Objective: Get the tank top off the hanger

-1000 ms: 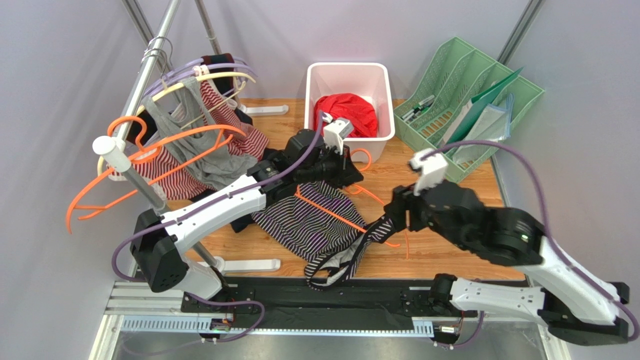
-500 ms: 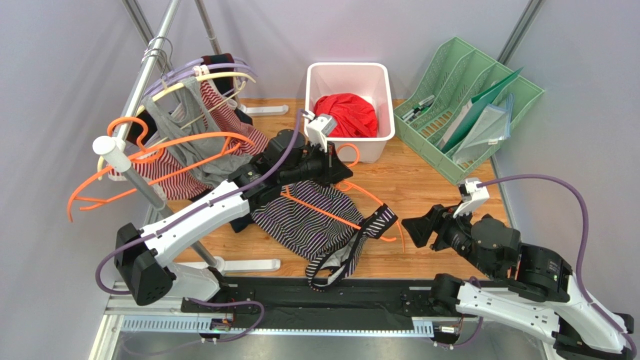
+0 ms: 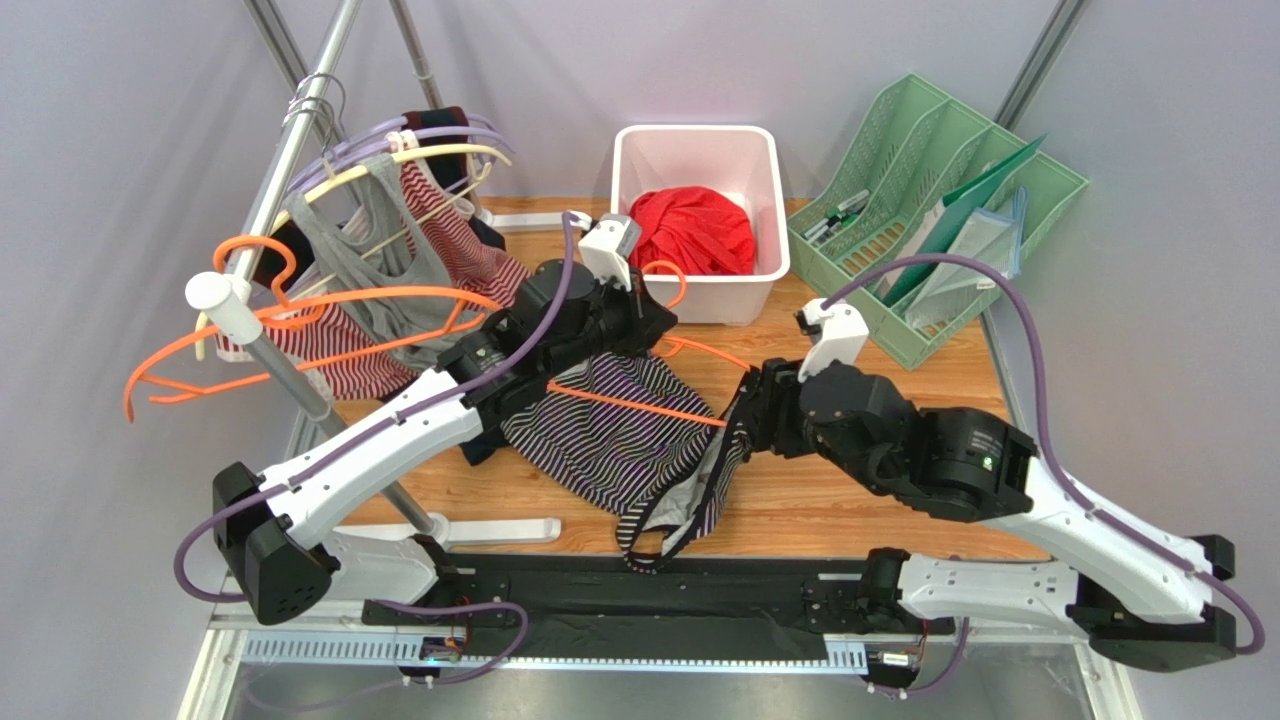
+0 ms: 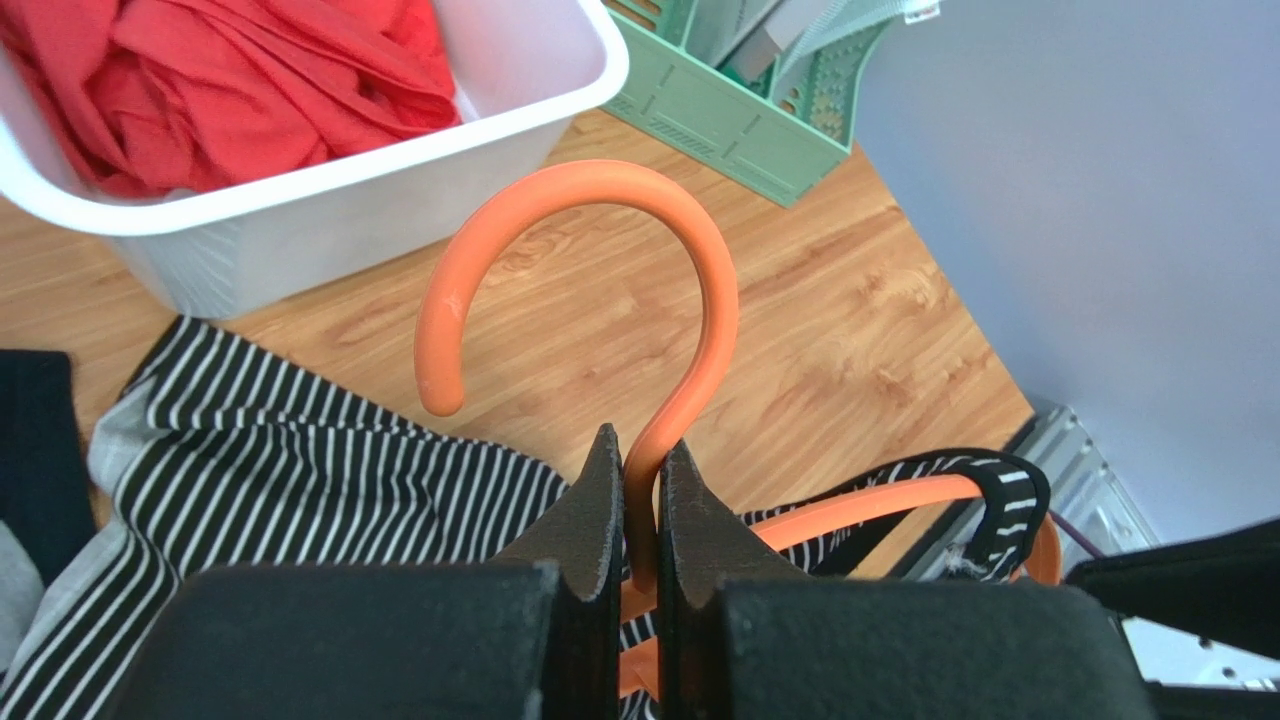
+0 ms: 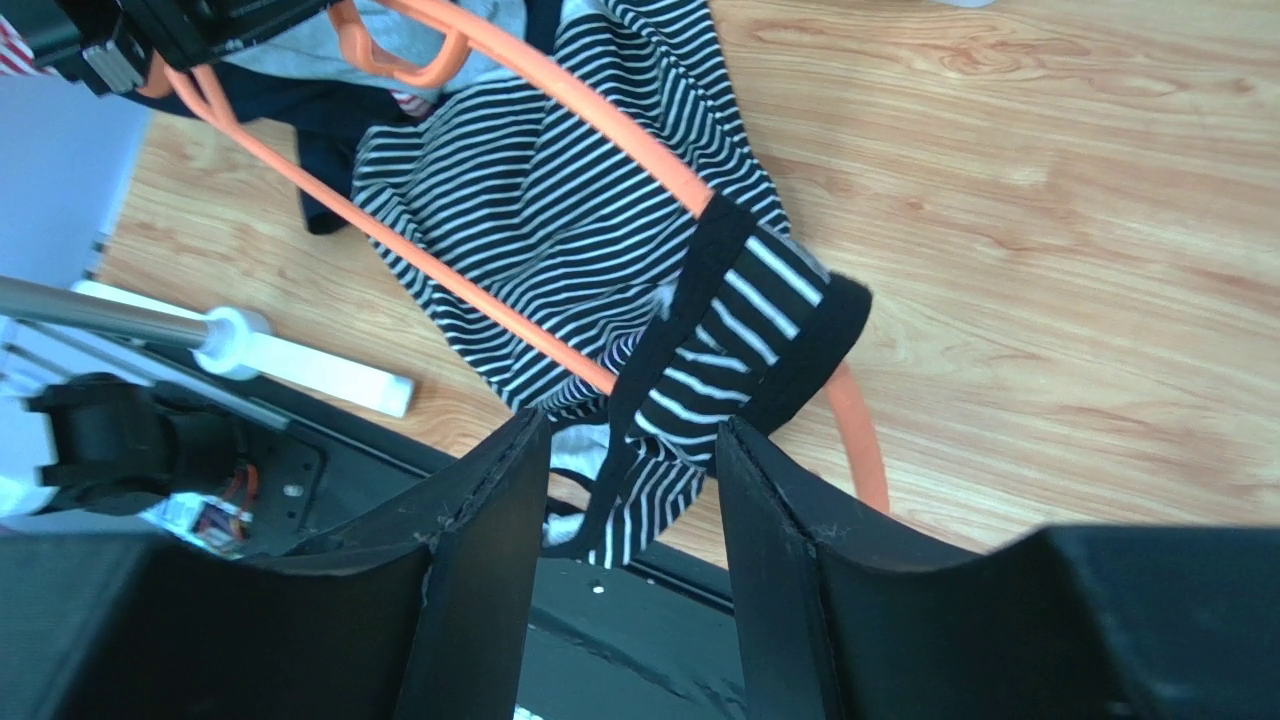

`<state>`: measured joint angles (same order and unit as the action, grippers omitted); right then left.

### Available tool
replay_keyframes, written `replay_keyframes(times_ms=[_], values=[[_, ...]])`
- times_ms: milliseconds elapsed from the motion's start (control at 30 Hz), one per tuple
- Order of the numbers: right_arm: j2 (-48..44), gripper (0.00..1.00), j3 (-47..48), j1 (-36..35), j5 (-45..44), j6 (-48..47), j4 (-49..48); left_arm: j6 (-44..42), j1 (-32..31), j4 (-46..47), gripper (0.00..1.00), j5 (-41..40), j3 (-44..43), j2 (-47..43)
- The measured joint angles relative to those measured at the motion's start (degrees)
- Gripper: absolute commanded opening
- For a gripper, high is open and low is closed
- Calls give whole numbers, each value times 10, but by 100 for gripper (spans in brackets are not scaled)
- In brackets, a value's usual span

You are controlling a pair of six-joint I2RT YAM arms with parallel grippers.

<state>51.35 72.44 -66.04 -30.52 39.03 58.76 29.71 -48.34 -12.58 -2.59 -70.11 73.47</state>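
Observation:
A black-and-white striped tank top (image 3: 619, 435) hangs on an orange hanger (image 3: 639, 402) over the wooden table. My left gripper (image 3: 649, 300) is shut on the hanger's neck just below its hook (image 4: 601, 225). The top's strap (image 5: 736, 338) still loops over the hanger's arm end (image 5: 849, 428). My right gripper (image 3: 747, 417) is open, its jaws on either side of that strap, with no grip on it. The top's body (image 5: 556, 195) lies spread under the hanger bar.
A white bin (image 3: 760, 270) with red cloth (image 3: 694, 228) stands behind the left gripper. A green file rack (image 3: 932, 210) is at the back right. A clothes rack (image 3: 278, 353) with several hangers and garments stands at the left. A black rail (image 3: 661, 593) runs along the near edge.
My right arm has swung back in from the right to the top's strap at the hanger's end. My left gripper has drawn the hanger slightly left and back.

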Motion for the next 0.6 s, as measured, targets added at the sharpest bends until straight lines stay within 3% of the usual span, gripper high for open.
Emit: replay_keyframes(times_ms=[333, 600], values=[[74, 46, 43, -35, -89, 6, 60, 1, 0, 2, 0, -29, 18, -23], [113, 32, 27, -35, -117, 4, 50, 7, 0, 9, 0, -26, 30, -35]])
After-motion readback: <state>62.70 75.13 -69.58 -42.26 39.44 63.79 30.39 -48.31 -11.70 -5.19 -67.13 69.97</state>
